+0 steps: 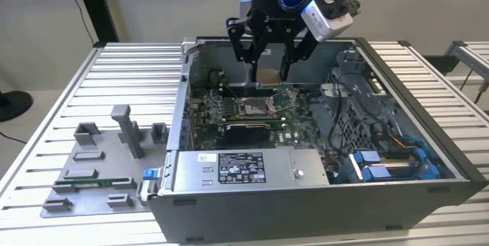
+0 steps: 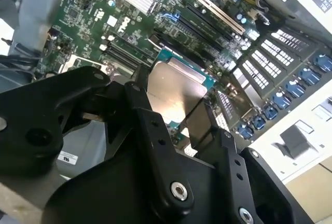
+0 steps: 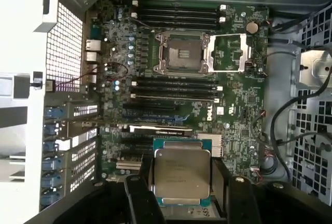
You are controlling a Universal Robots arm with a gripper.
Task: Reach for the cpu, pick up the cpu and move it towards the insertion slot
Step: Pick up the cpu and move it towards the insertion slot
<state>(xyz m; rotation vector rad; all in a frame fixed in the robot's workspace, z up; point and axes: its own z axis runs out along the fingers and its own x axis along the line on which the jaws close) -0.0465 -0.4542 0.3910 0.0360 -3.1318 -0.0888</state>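
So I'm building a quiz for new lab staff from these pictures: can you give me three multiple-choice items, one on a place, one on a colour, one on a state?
1. Where is the chip?
A. Held up between the gripper's jaws, above the board
B. On the grey fixture outside the case
C. Seated in the socket

2. What colour is the circuit board?
A. Red
B. Green
C. White

3. How does the socket stand?
A. Holding a chip
B. Covered by a cooler
C. Open and unfilled

Answers:
1 A: the chip sits in the gripper, jaws shut on its edges.
2 B: the circuit board is green in both wrist views.
3 C: the socket shows its dark centre, with its frame flipped aside.
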